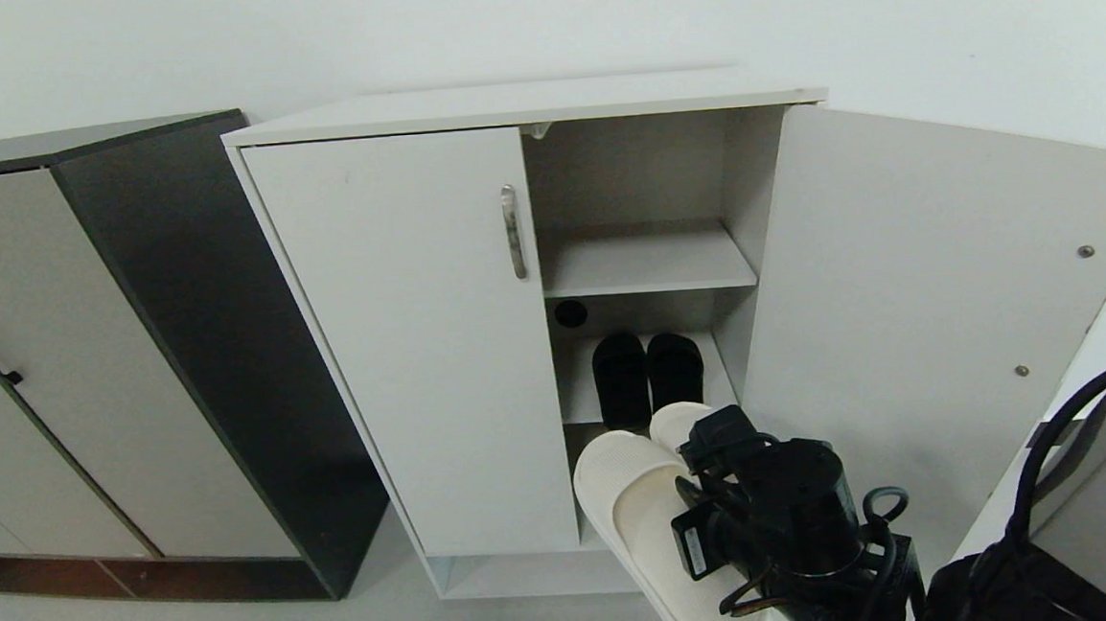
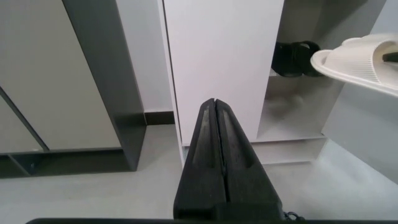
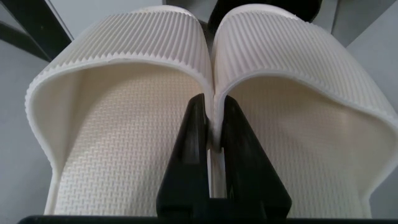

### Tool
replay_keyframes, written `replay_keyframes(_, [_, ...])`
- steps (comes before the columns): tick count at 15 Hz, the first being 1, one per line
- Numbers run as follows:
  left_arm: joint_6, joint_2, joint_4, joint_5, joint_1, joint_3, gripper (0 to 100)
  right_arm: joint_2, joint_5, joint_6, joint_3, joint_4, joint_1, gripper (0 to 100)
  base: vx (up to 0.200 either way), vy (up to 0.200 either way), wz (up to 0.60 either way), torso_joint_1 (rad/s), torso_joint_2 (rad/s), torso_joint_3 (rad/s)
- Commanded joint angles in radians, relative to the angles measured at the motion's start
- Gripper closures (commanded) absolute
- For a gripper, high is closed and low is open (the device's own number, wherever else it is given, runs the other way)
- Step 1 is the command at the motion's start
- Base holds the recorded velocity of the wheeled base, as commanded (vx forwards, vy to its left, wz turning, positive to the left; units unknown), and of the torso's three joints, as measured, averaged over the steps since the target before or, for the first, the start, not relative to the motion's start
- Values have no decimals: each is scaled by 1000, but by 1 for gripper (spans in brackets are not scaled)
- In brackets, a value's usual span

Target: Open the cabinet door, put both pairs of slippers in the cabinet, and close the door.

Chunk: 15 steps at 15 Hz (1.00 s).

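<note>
The white cabinet (image 1: 401, 339) has its right door (image 1: 927, 307) swung open and its left door shut. A pair of black slippers (image 1: 646, 372) lies on the lower shelf inside, also seen as black slippers (image 2: 295, 58) in the left wrist view. My right gripper (image 3: 212, 134) is shut on the touching inner edges of the pair of white slippers (image 3: 137, 118), held side by side in the air. In the head view the white slippers (image 1: 637, 507) hang just in front of the cabinet opening, toes towards it. My left gripper (image 2: 216, 109) is shut and holds nothing, low in front of the shut left door.
A dark grey cabinet (image 1: 134, 374) with light doors stands to the left of the white one. The upper shelf (image 1: 646, 262) inside the white cabinet is bare. The open door stands behind my right arm. Pale floor (image 2: 124, 193) lies in front.
</note>
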Motion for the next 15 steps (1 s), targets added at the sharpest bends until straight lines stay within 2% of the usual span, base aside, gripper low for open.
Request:
replay_keyframes(1, [0, 0, 0, 0, 0, 0, 100, 4, 0, 0, 0, -1, 1, 100, 0, 0, 0, -2, 154, 163])
replay_keyframes(8, [0, 0, 0, 0, 0, 0, 100, 18, -14, -31, -3, -12, 1, 100, 0, 0, 0, -1, 30, 25])
replay_keyframes(9, [0, 0, 0, 0, 0, 0, 100, 19, -42, -48, -21, -42, -1, 100, 0, 0, 0, 0, 0, 0])
replay_keyframes(10, [0, 0, 0, 3, 0, 0, 100, 16, -65, -45, -74, -16, -1, 100, 0, 0, 0, 0, 0, 0])
replay_keyframes(12, [0, 0, 0, 4, 0, 0, 100, -16, -78, -11, -192, 157, -10, 100, 0, 0, 0, 0, 0, 0])
replay_keyframes(15, [2, 0, 0, 0, 0, 0, 100, -111, -181, 136, -479, 617, -16, 100, 0, 0, 0, 0, 0, 0])
